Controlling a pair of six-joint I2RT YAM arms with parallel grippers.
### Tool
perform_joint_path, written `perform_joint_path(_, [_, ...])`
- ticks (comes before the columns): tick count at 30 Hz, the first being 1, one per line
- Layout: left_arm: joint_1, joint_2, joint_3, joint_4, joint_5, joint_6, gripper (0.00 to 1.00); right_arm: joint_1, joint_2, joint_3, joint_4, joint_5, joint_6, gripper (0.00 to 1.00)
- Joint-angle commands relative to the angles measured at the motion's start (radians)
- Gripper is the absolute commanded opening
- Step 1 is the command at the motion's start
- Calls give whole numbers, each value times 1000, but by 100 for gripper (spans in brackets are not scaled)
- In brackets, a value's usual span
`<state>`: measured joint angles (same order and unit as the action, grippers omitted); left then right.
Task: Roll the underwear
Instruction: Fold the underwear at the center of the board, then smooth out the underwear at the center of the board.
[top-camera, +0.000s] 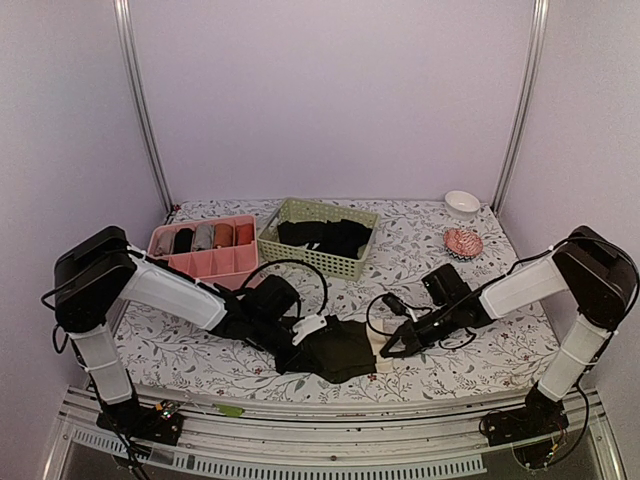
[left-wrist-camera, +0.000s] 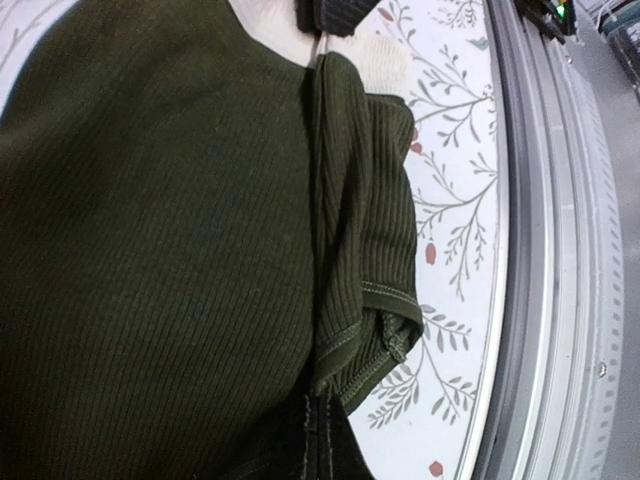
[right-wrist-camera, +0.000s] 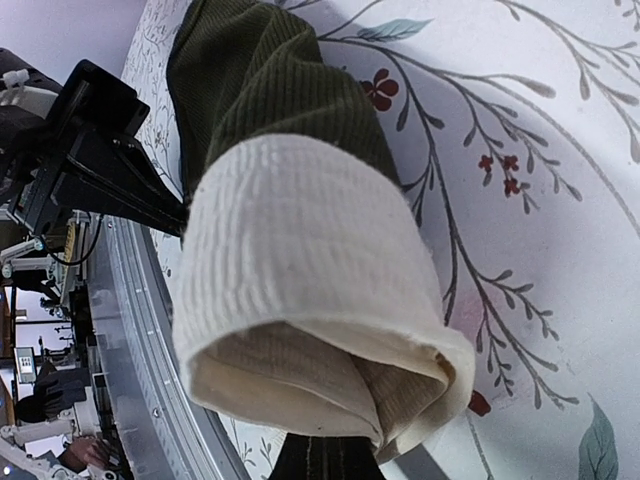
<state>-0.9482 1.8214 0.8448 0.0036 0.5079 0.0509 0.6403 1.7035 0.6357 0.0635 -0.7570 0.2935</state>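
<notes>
Near the front edge of the table (top-camera: 480, 345), between the two arms, lies the underwear (top-camera: 335, 352), a dark ribbed cloth with its cream waistband (top-camera: 381, 352) at the right end. Its long axis runs from left to right, almost parallel to the metal rail (top-camera: 330, 425) in front, so each end points at one arm. The left gripper (top-camera: 305, 332) is at the dark end and the right gripper (top-camera: 392, 348) at the waistband end; neither is nearer, each touches its own end. Both jaws are closed tight. In the left wrist view the dark cloth fills the left and middle of the picture and runs down to where the fingers meet, so I judge this one pinches the cloth, though only the fingertips show. In the right wrist view the waistband is turned over into a small open loop just above the fingers, and I judge this end is pinched too. The roll, I think, must travel along the long axis, from the waistband toward the left gripper, and the loop looks like its first turn. The table cover is flat, printed with leaves. The green basket (top-camera: 318, 262) of black garments and the pink tray (top-camera: 205, 262) of small bundles stand side by side behind, and a white bowl (top-camera: 462, 202) sits at the back right.
</notes>
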Motion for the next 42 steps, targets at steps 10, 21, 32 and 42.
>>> perform_joint_path(10, [11,-19,-1,-32,-20,13,0,13,-59,-38,-2,-68,-13,0])
perform_joint_path(21, [14,-48,-3,-54,-23,15,9,15,32,-47,17,-61,-7,8])
perform_joint_path(32, [7,-227,-16,-33,55,22,48,13,-220,-62,14,-136,28,43])
perform_joint_path(42, [-68,-117,121,41,-70,38,39,-107,-274,-118,79,-73,139,25])
